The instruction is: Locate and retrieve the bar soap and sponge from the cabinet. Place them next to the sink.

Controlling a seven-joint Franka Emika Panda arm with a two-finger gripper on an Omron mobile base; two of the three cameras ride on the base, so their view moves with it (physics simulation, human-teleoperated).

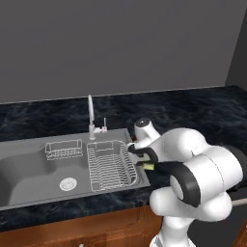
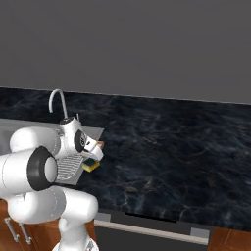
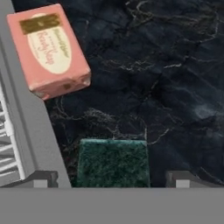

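Observation:
The sponge (image 3: 113, 162) lies green side up on the dark counter, just right of the sink's rim (image 3: 33, 131). My gripper (image 3: 112, 179) hangs straight over it, open. Its fingertips (image 3: 41, 178) stand apart from the sponge on both sides. The pink bar soap (image 3: 48, 49) rests flat on the counter a little farther along the same rim. From the base cameras the sponge (image 1: 148, 166) (image 2: 91, 166) peeks out yellow and green under the gripper (image 1: 142, 158) (image 2: 93, 156), beside the steel sink (image 1: 29, 144). The cabinet is below the counter.
A wire dish rack (image 1: 111, 166) fills the sink's right part, a small wire basket (image 1: 63, 149) hangs at its back, and the chrome faucet (image 1: 90, 116) rises behind. Black marble counter (image 2: 171, 147) stretches to the right. Wooden fronts (image 1: 96, 231) run below.

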